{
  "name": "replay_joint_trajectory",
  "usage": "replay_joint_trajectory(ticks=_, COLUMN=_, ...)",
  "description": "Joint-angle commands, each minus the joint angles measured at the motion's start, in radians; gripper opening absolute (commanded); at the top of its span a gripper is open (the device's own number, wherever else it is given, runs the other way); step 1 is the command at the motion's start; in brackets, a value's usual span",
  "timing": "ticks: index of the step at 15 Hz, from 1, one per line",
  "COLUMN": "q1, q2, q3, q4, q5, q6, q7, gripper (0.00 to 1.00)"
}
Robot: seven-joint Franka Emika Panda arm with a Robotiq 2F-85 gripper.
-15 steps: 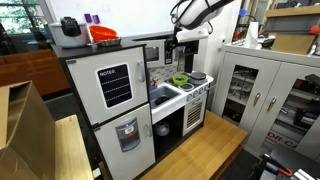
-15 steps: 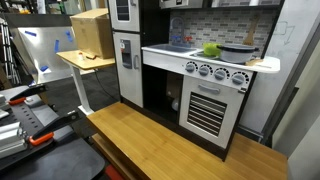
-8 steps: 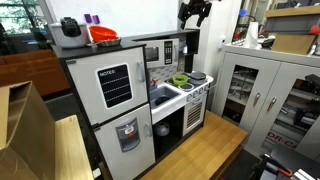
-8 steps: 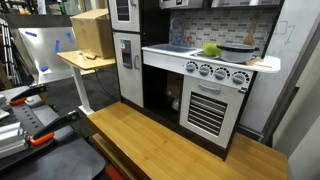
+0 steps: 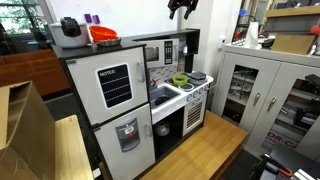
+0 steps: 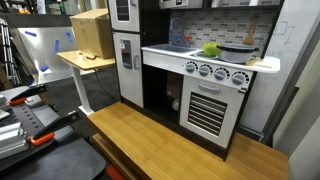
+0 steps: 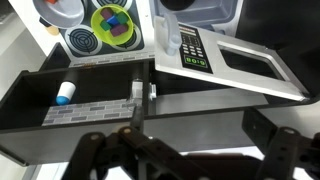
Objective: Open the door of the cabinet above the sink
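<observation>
The toy kitchen's cabinet above the sink (image 5: 168,50) has a silver microwave-style door with a keypad and a window. In the wrist view the door (image 7: 230,65) stands swung out from the black cabinet box (image 7: 90,85). A small white bottle (image 7: 63,93) lies inside the box. My gripper (image 5: 183,8) is high above the kitchen at the top edge of an exterior view, clear of the door. In the wrist view its fingers (image 7: 190,160) are spread wide with nothing between them. It does not appear in the exterior view that shows the oven front.
A green bowl (image 5: 180,79) sits on the stovetop beside the sink (image 5: 162,96) and also shows from above (image 7: 112,22). The toy fridge (image 5: 105,100) stands beside them. A grey metal cabinet (image 5: 265,90) stands nearby. A wooden bench top (image 6: 170,140) lies in front of the oven (image 6: 208,108).
My gripper has risen from beside the cabinet door to the top edge of the exterior view. The door stays swung out.
</observation>
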Motion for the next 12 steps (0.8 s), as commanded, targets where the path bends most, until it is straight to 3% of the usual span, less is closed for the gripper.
replay_joint_trajectory(ticks=1, q1=-0.047, q2=0.183, q3=0.028, q4=0.241, q5=0.053, q6=-0.122, q7=-0.025, gripper=1.00)
replay_joint_trajectory(ticks=7, q1=-0.038, q2=0.414, q3=0.028, q4=0.513, q5=-0.020, q6=-0.254, q7=0.049, gripper=1.00)
replay_joint_trajectory(ticks=12, q1=-0.007, q2=0.481, q3=-0.008, q4=0.609, q5=-0.091, q6=-0.367, q7=0.080, gripper=1.00)
